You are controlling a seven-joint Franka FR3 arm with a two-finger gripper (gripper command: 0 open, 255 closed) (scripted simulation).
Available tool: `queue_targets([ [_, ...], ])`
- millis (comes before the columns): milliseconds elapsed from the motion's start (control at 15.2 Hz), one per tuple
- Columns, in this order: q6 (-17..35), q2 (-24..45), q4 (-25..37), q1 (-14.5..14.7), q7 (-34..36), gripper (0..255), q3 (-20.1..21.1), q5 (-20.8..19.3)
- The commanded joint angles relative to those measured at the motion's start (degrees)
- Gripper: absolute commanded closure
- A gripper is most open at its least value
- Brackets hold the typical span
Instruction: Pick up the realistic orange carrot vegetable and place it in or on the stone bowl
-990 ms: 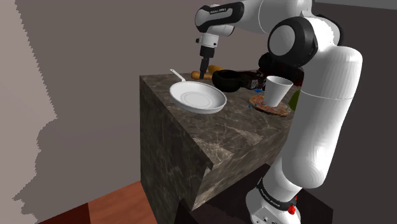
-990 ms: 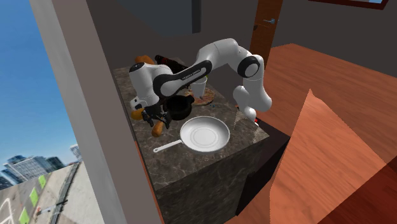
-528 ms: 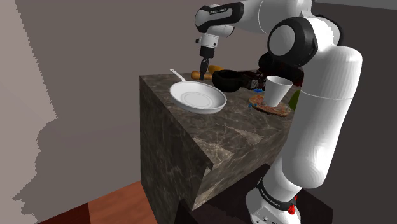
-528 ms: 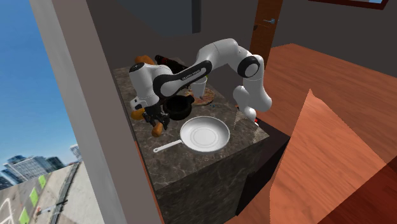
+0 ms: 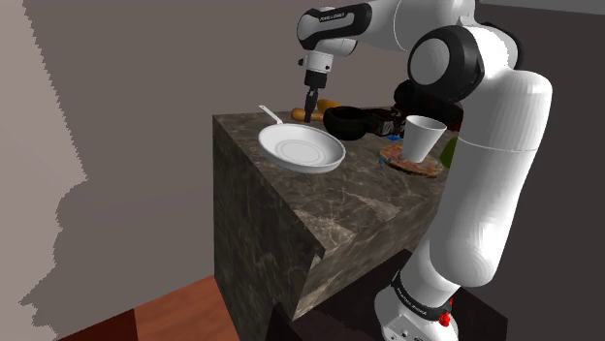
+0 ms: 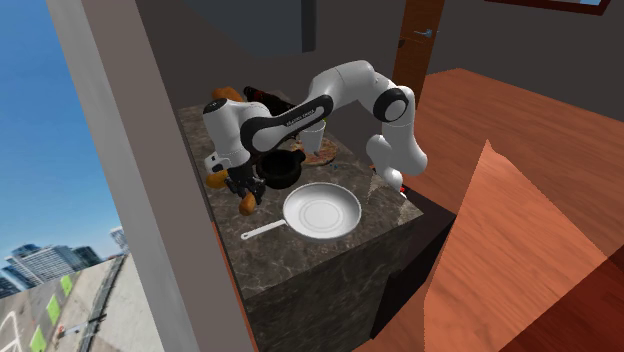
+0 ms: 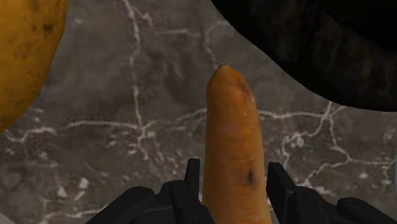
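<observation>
**Q —** What has changed in the last second?

**A —** My fingers have closed in on the carrot. My hand is slightly lower than it was a second ago, and the carrot (image 7: 232, 127) lies where it lay. My end effector (image 7: 234, 181) is down over it and closed onto its thick end, one finger against each flank. The carrot is clasped but not lifted, and its tip points out over the worktop (image 5: 359, 194).

**Q —** What does that mean for the task?

**A —** I judge the grasp to be made, so the lift comes next.

**Q —** Where is the goal, and how much room is there?

**A —** The stone bowl (image 5: 345, 122), dark and deep, sits just beside the carrot, so the carry is short. Its rim must be cleared from above. A yellow rounded thing (image 7: 25, 51) lies on the carrot's other side. The white pan (image 5: 302, 149) is near, and the cup (image 5: 421, 138) stands beyond the bowl. In the second exterior view the worktop's left edge and the grey wall (image 6: 120, 150) are close – open room lies upward
</observation>
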Motion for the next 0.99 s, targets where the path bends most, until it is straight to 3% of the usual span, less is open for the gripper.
queue_targets([
  [0,0.01,0.0,0.0,0.0,0.0,255,0.0,0.0],
  [924,-11.02,0.65,11.69,-0.96,0.69,255,-0.31,0.14],
])
